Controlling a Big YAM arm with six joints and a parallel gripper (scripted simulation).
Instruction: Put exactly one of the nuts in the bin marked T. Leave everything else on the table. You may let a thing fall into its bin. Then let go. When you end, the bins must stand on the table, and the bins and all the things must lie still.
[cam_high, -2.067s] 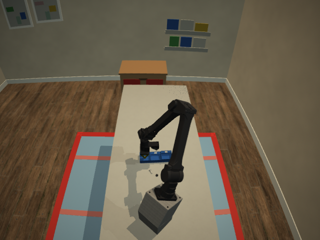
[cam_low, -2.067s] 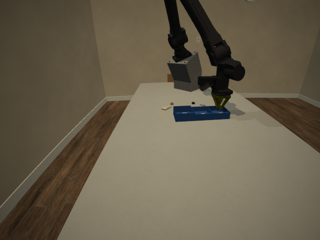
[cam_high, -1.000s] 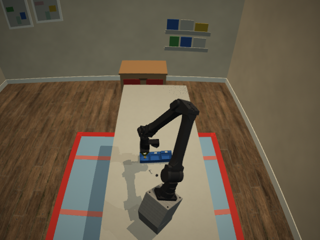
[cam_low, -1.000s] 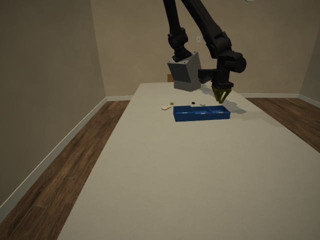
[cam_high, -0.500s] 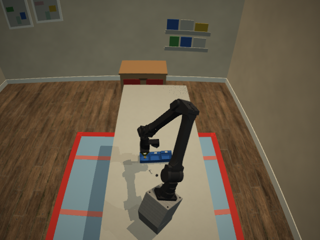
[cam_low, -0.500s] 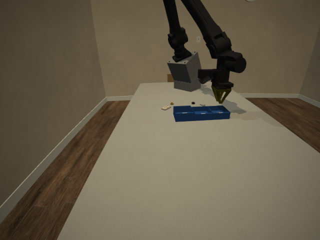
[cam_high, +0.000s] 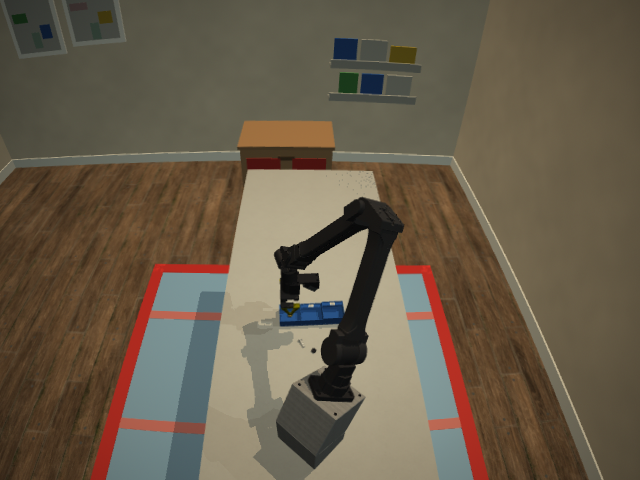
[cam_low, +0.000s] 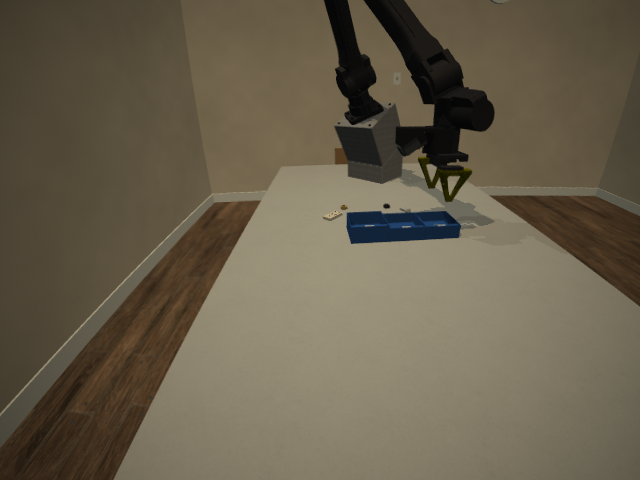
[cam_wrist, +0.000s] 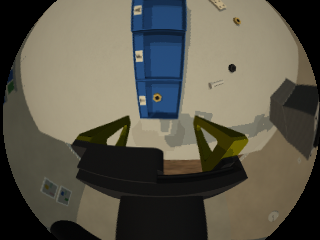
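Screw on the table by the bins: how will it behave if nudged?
The screw lies on its side, so it may roll, probably curving around its wider end. Its slim, metallic-looking shank suggests it is stiff and perhaps slippery.

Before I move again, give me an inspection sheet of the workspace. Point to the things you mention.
Surface: pale table (cam_high: 289, 206) (cam_low: 361, 335) (cam_wrist: 75, 75); dark specks near one end.
Job's things: yellow ring-shaped nut (cam_wrist: 154, 98) inside an end compartment of the blue three-bin row (cam_high: 311, 322) (cam_low: 368, 235) (cam_wrist: 159, 80); bin letter too small to read. Second yellow nut (cam_low: 344, 207) (cam_wrist: 235, 19) on the table.
Clutter: small black round piece (cam_high: 313, 350) (cam_low: 386, 206) (cam_wrist: 232, 68), pale screw-like piece (cam_high: 301, 342) (cam_low: 405, 209) (cam_wrist: 216, 84), white spotted plate (cam_low: 332, 215) (cam_wrist: 217, 4).
Hand (cam_high: 290, 314) (cam_low: 440, 193) (cam_wrist: 161, 119): open, nothing held.
Cables: nothing seen.
Surroundings: red-bordered blue mat (cam_high: 180, 361), wooden cabinet (cam_high: 286, 134).
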